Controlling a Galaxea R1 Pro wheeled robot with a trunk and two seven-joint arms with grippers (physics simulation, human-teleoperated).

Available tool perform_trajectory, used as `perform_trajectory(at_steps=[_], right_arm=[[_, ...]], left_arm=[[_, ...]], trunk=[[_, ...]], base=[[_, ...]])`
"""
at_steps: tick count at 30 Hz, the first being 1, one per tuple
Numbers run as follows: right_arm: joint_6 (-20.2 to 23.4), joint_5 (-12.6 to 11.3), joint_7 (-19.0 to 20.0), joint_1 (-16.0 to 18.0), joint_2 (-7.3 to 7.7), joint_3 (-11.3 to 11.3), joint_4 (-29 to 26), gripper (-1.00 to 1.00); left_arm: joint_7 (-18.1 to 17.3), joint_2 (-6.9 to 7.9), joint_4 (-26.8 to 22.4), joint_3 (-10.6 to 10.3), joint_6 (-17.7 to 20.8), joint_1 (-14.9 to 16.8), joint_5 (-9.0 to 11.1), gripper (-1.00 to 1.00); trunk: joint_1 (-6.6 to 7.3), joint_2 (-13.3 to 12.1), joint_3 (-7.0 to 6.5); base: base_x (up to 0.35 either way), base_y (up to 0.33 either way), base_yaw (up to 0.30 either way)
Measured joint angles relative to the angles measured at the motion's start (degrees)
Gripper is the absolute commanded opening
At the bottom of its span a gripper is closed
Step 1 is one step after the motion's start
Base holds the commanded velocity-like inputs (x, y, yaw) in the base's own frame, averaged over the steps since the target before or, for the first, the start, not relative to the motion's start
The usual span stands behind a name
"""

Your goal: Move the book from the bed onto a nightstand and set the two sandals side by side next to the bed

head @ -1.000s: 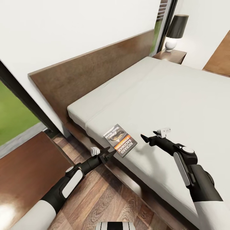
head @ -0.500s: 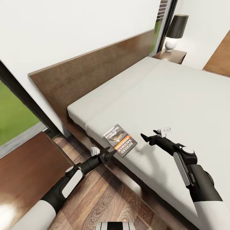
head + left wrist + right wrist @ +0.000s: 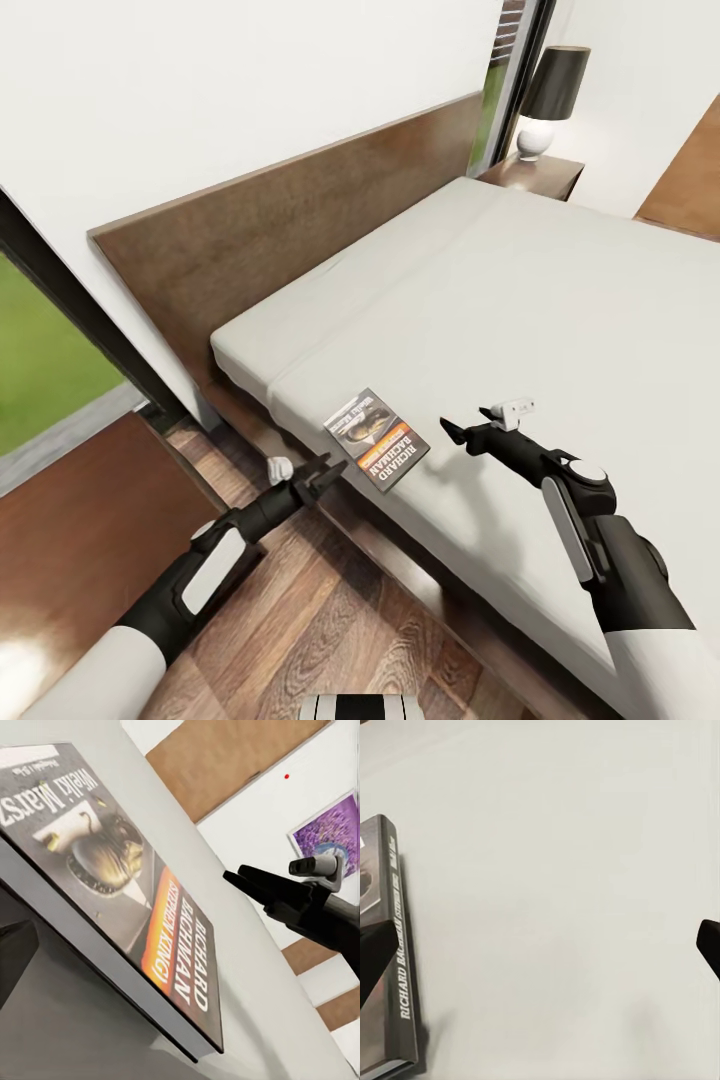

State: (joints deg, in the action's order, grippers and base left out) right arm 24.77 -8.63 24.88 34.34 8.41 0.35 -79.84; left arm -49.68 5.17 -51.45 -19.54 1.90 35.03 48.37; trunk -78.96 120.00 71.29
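The book [image 3: 375,438] lies flat near the side edge of the bed [image 3: 520,300], on the light grey mattress. Its dark cover shows a golden picture and an orange band. My left gripper [image 3: 328,468] hovers open just off the bed's edge, a short way from the book's near corner. In the left wrist view the book [image 3: 112,870] is very close. My right gripper [image 3: 452,432] is open above the mattress, on the book's other side. Its fingers [image 3: 369,960] stand wide apart, with the book's spine [image 3: 394,967] beside one. A nightstand [image 3: 540,175] stands at the bed's far side. The sandals are out of view.
A black-shaded lamp [image 3: 550,95] sits on the far nightstand. The dark wood headboard [image 3: 280,230] runs along the white wall. A brown wooden top [image 3: 80,520] lies left of my left arm, and plank floor [image 3: 330,610] lies between it and the bed frame. A dark-framed window [image 3: 40,370] is at the far left.
My left gripper has drawn back a little from the book's corner, toward the left. The book and the right arm have not moved.
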Motion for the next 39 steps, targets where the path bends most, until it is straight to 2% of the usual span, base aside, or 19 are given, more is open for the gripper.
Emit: perform_trajectory(at_steps=[19, 20, 21, 22, 25, 39], right_arm=[[0.00, 0.00, -0.01, 0.00, -0.01, 0.13, 0.00, 1.00], [0.00, 0.00, -0.02, 0.00, -0.01, 0.16, 0.00, 1.00], [0.00, 0.00, -0.06, 0.00, -0.01, 0.20, 0.00, 1.00], [0.00, 0.00, -0.07, 0.00, -0.01, 0.19, 0.00, 1.00], [0.00, 0.00, -0.08, 0.00, -0.01, 0.15, 0.00, 1.00], [0.00, -0.01, 0.00, -0.01, 0.00, 0.13, -0.01, 1.00]], left_arm=[[-0.26, 0.04, 1.14, 0.43, -0.04, 0.00, 0.23, 1.00], [-0.28, 0.04, 1.69, 0.77, -0.05, 0.00, 0.31, 1.00], [-0.32, 0.04, 2.62, 2.65, -0.03, 0.00, 0.48, 1.00], [-0.33, 0.04, 2.84, 3.56, -0.02, 0.00, 0.51, 1.00], [-0.34, 0.04, 3.10, 4.94, 0.00, 0.00, 0.63, 1.00], [-0.26, -0.38, 3.74, 5.53, 0.00, 0.01, 0.81, 1.00]], trunk=[[0.00, 0.00, 0.00], [0.00, 0.00, 0.00], [0.00, 0.00, 0.00], [0.00, 0.00, 0.00], [0.00, 0.00, 0.00], [0.00, 0.00, 0.00]], base=[[0.000, 0.000, 0.000], [0.000, 0.000, 0.000], [0.000, 0.000, 0.000], [0.000, 0.000, 0.000], [0.000, 0.000, 0.000], [0.000, 0.000, -0.040]])
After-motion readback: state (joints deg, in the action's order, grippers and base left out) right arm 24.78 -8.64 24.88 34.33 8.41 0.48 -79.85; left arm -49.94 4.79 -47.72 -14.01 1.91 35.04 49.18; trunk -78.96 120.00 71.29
